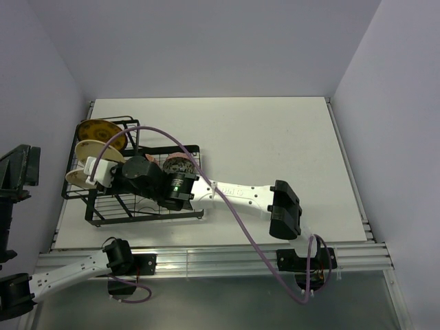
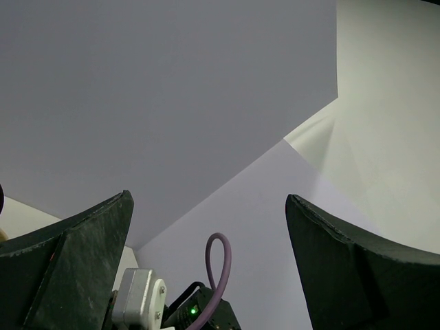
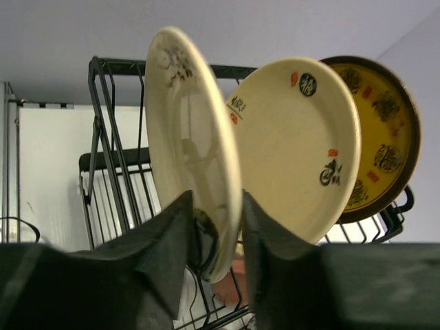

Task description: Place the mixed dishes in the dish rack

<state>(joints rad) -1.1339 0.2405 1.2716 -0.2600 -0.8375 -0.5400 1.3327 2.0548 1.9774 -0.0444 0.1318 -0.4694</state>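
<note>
The right gripper (image 3: 215,199) straddled the lower rim of the nearest cream plate (image 3: 189,124) with its jaws partly open, and whether they pressed on it could not be told. That plate stood on edge in the dish rack (image 3: 113,159), with a second cream plate (image 3: 295,144) behind it and the mustard-yellow plate (image 3: 381,137) beyond that. The left gripper (image 2: 207,199) gaped wide and empty.

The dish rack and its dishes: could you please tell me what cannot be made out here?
- Front cream plate, right wrist view: bottom rim hidden behind the fingers of the right gripper; seating in the dish rack and grip contact unclear.
- Rack floor, top external view: right arm covers most; contents beside the dark patterned bowl unclear.
- Left wrist view: no dishes beyond the open left gripper.
</note>
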